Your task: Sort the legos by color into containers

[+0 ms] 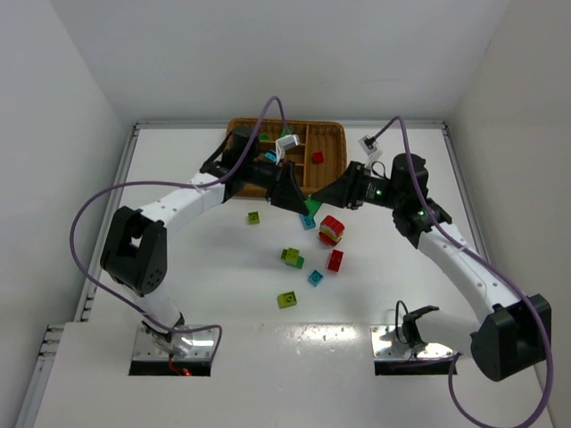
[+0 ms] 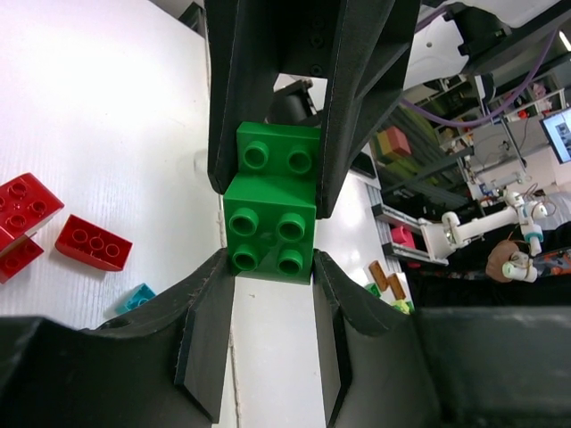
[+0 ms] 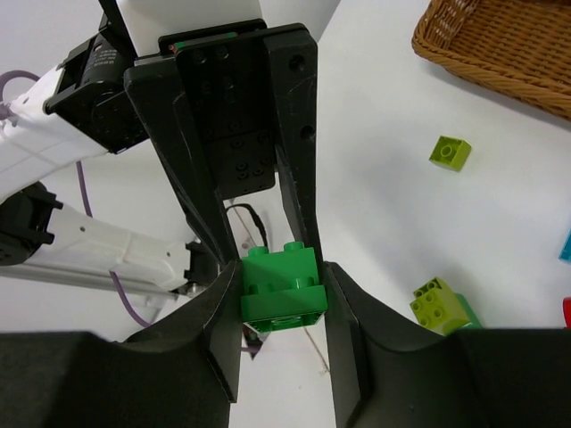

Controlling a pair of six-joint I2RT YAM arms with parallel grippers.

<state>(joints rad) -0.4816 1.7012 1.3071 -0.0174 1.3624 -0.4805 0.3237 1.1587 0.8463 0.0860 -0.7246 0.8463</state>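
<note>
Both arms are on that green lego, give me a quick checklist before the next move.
1. Left pincer shut on green lego: ok.
2. Right pincer shut on it too: ok.
3. Lego lifted clear of the table: ok.
4. Wicker tray clear from above: not ok, left arm reaches over its left part.
5. Sorting finished: not ok, red lego and others lie loose.

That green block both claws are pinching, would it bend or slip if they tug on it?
Probably stiff: the green block shows square edges while the left claw and right claw pinch it. It looks like two pieces stacked, so a tug may pop them apart. Its glossy sides might slip slightly.
</note>
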